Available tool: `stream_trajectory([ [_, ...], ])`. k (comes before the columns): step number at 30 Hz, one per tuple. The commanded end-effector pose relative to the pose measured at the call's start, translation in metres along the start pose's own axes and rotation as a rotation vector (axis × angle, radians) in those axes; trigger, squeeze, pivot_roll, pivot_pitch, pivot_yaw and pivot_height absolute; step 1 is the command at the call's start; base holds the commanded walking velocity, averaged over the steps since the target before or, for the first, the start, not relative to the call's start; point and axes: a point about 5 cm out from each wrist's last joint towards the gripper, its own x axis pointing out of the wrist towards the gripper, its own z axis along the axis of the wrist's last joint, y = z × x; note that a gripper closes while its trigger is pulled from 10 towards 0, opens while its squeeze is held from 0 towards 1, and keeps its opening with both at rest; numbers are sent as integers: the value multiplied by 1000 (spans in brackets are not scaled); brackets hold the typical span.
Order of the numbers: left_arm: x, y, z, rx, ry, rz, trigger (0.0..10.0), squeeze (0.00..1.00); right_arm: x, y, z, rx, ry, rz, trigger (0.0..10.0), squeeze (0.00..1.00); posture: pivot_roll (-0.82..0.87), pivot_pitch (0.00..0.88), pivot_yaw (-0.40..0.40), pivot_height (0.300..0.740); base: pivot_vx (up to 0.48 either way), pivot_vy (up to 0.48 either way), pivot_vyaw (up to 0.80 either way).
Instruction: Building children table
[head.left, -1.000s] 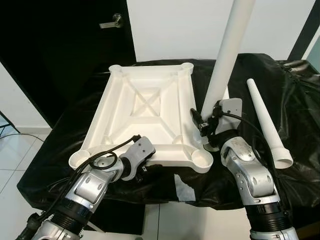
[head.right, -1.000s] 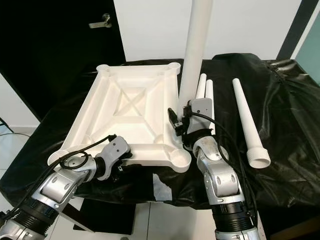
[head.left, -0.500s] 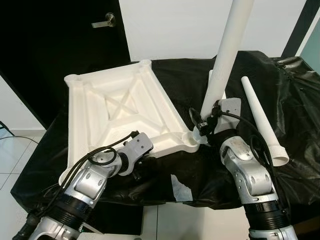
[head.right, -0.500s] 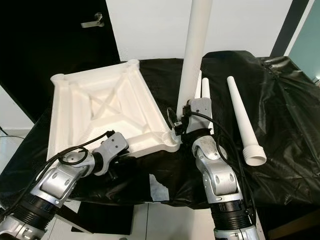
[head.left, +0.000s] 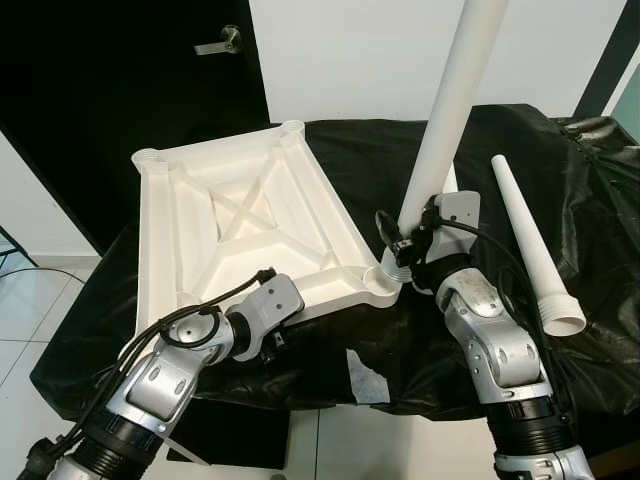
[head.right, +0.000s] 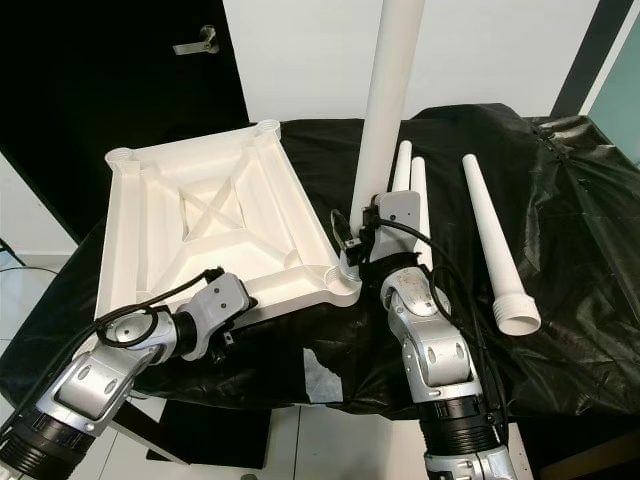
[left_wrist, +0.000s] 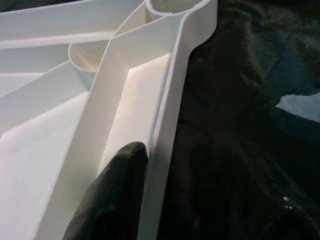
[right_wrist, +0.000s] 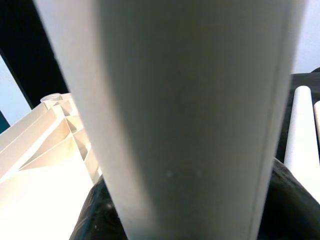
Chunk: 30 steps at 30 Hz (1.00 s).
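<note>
Right hand (head.left: 408, 252) is clamped around upright white plastic table leg (head.left: 450, 120), whose base sits at near-right corner socket of upturned white plastic tabletop (head.left: 235, 225) on black-draped bench (head.left: 560, 190). Left hand (head.left: 270, 325) pinches the tabletop's near rim.

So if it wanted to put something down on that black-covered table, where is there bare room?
Bare black cloth lies to the right of the upturned white plastic tabletop, and more at the far right past the lone white tapered leg. The near middle is crowded: the right gripper holds the upright white leg at the corner socket, two spare legs beside it.
</note>
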Motion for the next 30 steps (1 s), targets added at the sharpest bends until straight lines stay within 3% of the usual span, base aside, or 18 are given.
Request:
stream_trajectory([
  [1, 0, -6, 3, 17, -7, -81, 10000, 0, 3, 1, 3, 4, -25, 4, 10000, 0, -23, 0, 55, 740, 0, 0, 0],
  [2, 5, 2, 5, -4, 0, -13, 10000, 0, 3, 1, 3, 5, -25, 5, 10000, 0, -22, 0, 55, 740, 0, 0, 0],
  [6, 8, 6, 7, -10, -9, 34, 10000, 0, 3, 1, 3, 0, -23, 6, 10000, 0, -25, 0, 56, 740, 0, 0, 0],
  [10, 18, 18, 5, -48, 27, 148, 10000, 0, 4, 2, 2, 1, -19, 3, 10000, 0, -27, 0, 57, 740, 0, 0, 0],
  [14, 20, 21, 5, -47, 37, 172, 10000, 0, 4, 2, 2, 1, -17, 2, 10000, 0, -32, 0, 60, 740, 0, 0, 0],
  [15, 22, 21, 3, -42, 54, 175, 9020, 0, 4, 2, 2, 0, -17, 1, 10000, 0, -35, 0, 61, 740, 0, 0, 0],
  [16, 24, 22, 2, -33, 66, 183, 10000, 0, 4, 2, 1, -2, -17, 0, 10000, 0, -36, 0, 63, 740, 0, 0, 0],
  [20, 29, 23, 0, -3, 93, 185, 10000, 0, 5, 1, 1, -3, -18, -6, 10000, 0, -40, 0, 66, 740, 0, 0, 0],
  [21, 31, 22, 0, 2, 88, 174, 3176, 0, 6, 1, 1, -2, -19, -6, 10000, 0, -47, 0, 71, 740, 0, 0, 0],
  [22, 33, 20, 3, 4, 73, 145, 0, 0, 7, 1, 2, -1, -24, -6, 10000, 0, -48, 0, 73, 740, 0, 0, 0],
  [26, 34, 18, 4, 5, 63, 119, 0, 0, 7, 2, 3, -3, -30, -6, 10000, 0, -49, 0, 74, 740, 0, 0, 0],
  [30, 35, 5, 5, 54, 62, -6, 0, 0, 8, 2, 3, -7, -32, -13, 10000, 0, -53, 0, 81, 740, 0, 0, 0],
])
